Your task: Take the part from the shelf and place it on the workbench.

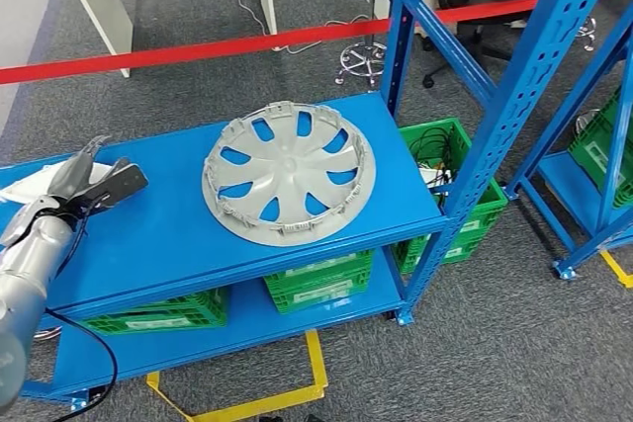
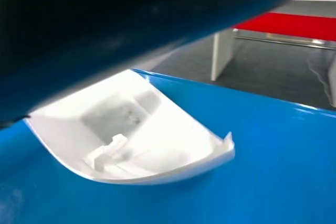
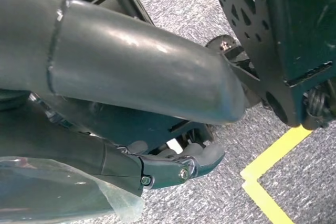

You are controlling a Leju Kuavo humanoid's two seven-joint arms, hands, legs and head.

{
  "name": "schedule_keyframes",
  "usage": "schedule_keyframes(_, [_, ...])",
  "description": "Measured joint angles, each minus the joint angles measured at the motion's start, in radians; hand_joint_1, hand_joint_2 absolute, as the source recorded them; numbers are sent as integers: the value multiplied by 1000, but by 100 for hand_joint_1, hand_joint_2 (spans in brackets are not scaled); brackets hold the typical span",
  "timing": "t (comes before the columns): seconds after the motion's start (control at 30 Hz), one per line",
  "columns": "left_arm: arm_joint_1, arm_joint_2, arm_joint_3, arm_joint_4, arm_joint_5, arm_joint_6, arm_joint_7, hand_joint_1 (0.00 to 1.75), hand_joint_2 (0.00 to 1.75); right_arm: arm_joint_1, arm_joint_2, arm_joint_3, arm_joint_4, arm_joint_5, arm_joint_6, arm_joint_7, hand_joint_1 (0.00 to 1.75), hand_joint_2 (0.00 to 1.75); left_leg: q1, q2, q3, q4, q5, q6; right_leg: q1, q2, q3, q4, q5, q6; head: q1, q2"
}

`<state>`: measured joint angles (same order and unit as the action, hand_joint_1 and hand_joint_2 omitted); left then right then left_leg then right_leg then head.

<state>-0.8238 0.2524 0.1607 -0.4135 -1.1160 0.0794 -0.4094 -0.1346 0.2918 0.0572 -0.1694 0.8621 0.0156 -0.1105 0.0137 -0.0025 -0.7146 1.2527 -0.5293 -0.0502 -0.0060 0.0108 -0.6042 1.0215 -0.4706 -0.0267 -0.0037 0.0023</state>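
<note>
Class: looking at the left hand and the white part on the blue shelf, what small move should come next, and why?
Probably lower the left hand onto the white part. The hand hovers over it, holding nothing, while the part lies flat on the blue shelf.

The head view looks forward and down from high on the robot onto the blue shelf point(image 1: 171, 234), taking in the hubcap point(image 1: 289, 185) and the grey floor around it. The left wrist view sits very close above the same shelf point(image 2: 277, 156), facing a white part point(image 2: 130, 135) (also glimpsed in the head view, beside the left hand point(image 1: 89, 185)). The right wrist view faces the floor point(image 3: 301, 182).
</note>
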Motion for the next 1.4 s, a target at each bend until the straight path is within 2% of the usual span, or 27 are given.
schedule_keyframes(0.03, [0, 6, -9, -4, 5, -10, -17, 0, 0, 0, 0, -1, 0, 1, 1, 0, 0, 0, 0, 0, 32, -68, 38, 2, 0, 0, 1, 1, -1, 1, 0, 0])
schedule_keyframes(0.1, [-1, 19, -28, -14, 19, -38, -54, 0, 87, 0, 0, -2, 0, 3, 4, 0, 0, 0, -2, 1, 90, -192, 83, 7, 4, 1, 0, 4, -4, 6, 0, 0])
schedule_keyframes(0.13, [1, 25, -39, -21, 30, -54, -74, 0, 131, 0, 0, -3, 0, 4, 4, 1, 0, 0, -4, 0, 104, -223, 88, 10, 6, 1, -1, 5, -5, 9, 1, 0])
schedule_keyframes(0.17, [6, 32, -50, -30, 44, -68, -93, 0, 175, 0, 0, -4, 0, 5, 5, 1, 0, 0, -7, 0, 107, -232, 83, 15, 8, 1, -3, 5, -4, 12, 1, 0])
schedule_keyframes(0.23, [18, 48, -76, -52, 68, -83, -115, 0, 175, 0, 0, -5, 0, 6, 6, 1, 0, 0, -5, 0, 107, -237, 85, 26, 7, 1, -6, 5, -7, 21, 1, 0])
schedule_keyframes(0.3, [22, 62, -112, -73, 77, -68, -111, 0, 175, 0, 0, -7, 0, 8, 4, 1, 0, 0, -1, 1, 108, -241, 88, 39, 6, -1, -29, 48, -40, 30, 4, 0])
schedule_keyframes(0.4, [22, 76, -174, -90, 47, 31, -75, 0, 175, 0, 0, -8, 0, 12, -2, 2, 0, 0, 0, 1, 107, -241, 88, 50, 3, -3, -118, 236, -126, 39, 9, 0])
schedule_keyframes(0.43, [22, 78, -193, -91, 31, 71, -63, 0, 175, 0, 0, -9, 0, 13, -4, 2, 0, 0, -1, 0, 108, -240, 88, 50, 3, -3, -141, 283, -136, 40, 9, 0])
schedule_keyframes(0.47, [22, 79, -212, -91, 17, 110, -53, 0, 175, 0, 0, -9, 0, 15, -5, 3, 0, 0, -1, 0, 108, -240, 87, 50, 3, -4, -148, 294, -127, 40, 10, 0])
schedule_keyframes(0.5, [22, 79, -230, -91, 5, 144, -44, 0, 175, -1, 0, -9, 0, 16, -5, 4, 0, 0, -1, -1, 109, -240, 87, 50, 3, -4, -137, 269, -103, 39, 10, 0])
schedule_keyframes(0.57, [21, 80, -259, -91, -9, 192, -29, 0, 175, -2, 0, -11, 0, 19, -6, 6, 0, 0, -1, -2, 110, -239, 85, 47, 3, -4, -78, 139, -34, 33, 10, 0])
schedule_keyframes(0.63, [15, 82, -277, -89, -17, 220, -10, 0, 175, -2, 0, -12, 0, 21, -7, 6, 0, 0, -4, -2, 106, -234, 83, 40, 4, -3, -24, 32, -4, 27, 9, 0])
schedule_keyframes(0.67, [12, 83, -282, -88, -21, 228, -2, 0, 175, -2, 0, -13, 0, 22, -7, 6, 0, 0, -6, -2, 103, -232, 83, 37, 4, -2, -13, 13, -5, 25, 8, 0])
schedule_keyframes(0.77, [-6, 85, -300, -75, -41, 235, 35, 0, 175, -2, 0, -15, 0, 23, -8, 6, 0, 0, -4, -2, 101, -235, 85, 25, 5, 0, -10, 8, -5, 17, 8, 0])
schedule_keyframes(0.83, [-26, 86, -313, -61, -57, 232, 61, 0, 175, -3, 0, -17, 0, 23, -9, 6, 0, 0, -2, -1, 91, -210, 65, 14, 3, 0, -7, 4, -1, 8, 6, 0])
schedule_keyframes(0.87, [-35, 88, -318, -54, -62, 228, 67, 0, 175, -3, 1, -17, 0, 23, -9, 6, 0, 0, -1, -1, 75, -172, 42, 10, 1, -1, -6, 2, 0, 3, 5, 0])
schedule_keyframes(0.93, [-47, 89, -328, -40, -66, 222, 72, 0, 175, -3, 1, -18, 0, 24, -9, 6, 0, 0, -1, 0, 21, -47, -17, 4, 1, -2, -4, 2, -1, -1, 2, 0])
schedule_keyframes(0.97, [-49, 89, -332, -33, -67, 221, 73, 0, 175, -2, 1, -19, 0, 25, -9, 6, 0, 0, 0, 0, -3, 5, -34, 2, 2, -2, -4, 2, -1, -2, 3, 0])
schedule_keyframes(1.0, [-49, 88, -335, -27, -68, 222, 74, 0, 175, -2, 1, -19, 0, 25, -8, 6, 0, 0, 0, 0, -15, 32, -34, 1, 2, -1, -3, 2, -1, -2, 3, 0])
schedule_keyframes(1.03, [-49, 88, -336, -23, -68, 222, 74, 0, 175, -3, 1, -19, 0, 25, -8, 6, 0, 0, 0, 0, -11, 21, -16, 1, 2, -1, -3, 2, -2, -2, 3, 0])
schedule_keyframes(1.1, [-52, 86, -337, -18, -66, 223, 74, 0, 175, -3, 1, -21, 0, 25, -7, 6, 0, 0, 0, 0, 40, -93, 53, 6, 3, 0, 0, 3, -3, -1, 3, 0])
schedule_keyframes(1.13, [-55, 86, -337, -16, -64, 221, 74, 0, 175, -3, 1, -21, 0, 25, -7, 6, 0, 0, -2, 0, 68, -155, 78, 8, 5, 0, 0, 4, -5, 1, 3, 0])
schedule_keyframes(1.17, [-58, 85, -337, -14, -62, 218, 74, 0, 175, -3, 1, -22, 0, 25, -6, 6, 0, 0, -3, 0, 89, -202, 91, 12, 7, 0, -2, 5, -5, 3, 3, 0])
schedule_keyframes(1.2, [-61, 84, -337, -12, -58, 213, 74, 0, 175, -2, 1, -22, 0, 25, -5, 7, 0, 0, -6, 0, 99, -226, 92, 15, 8, 0, -4, 5, -5, 6, 4, 0])
schedule_keyframes(1.3, [-64, 81, -337, -6, -43, 189, 74, 0, 175, -3, 1, -25, 0, 25, -5, 8, 0, 0, -5, 0, 103, -239, 90, 29, 10, -1, -9, 6, -9, 20, 4, 0])
schedule_keyframes(1.37, [-66, 78, -336, -2, -27, 165, 75, 0, 175, -3, 1, -27, 0, 26, -5, 8, 0, 0, 0, 1, 104, -244, 93, 41, 9, -3, -34, 55, -44, 30, 7, 0])
schedule_keyframes(1.4, [-66, 76, -335, 0, -18, 152, 78, 0, 175, -3, 1, -28, 0, 26, -4, 8, 0, 0, 0, 1, 104, -245, 94, 45, 8, -3, -62, 111, -73, 34, 8, 0])
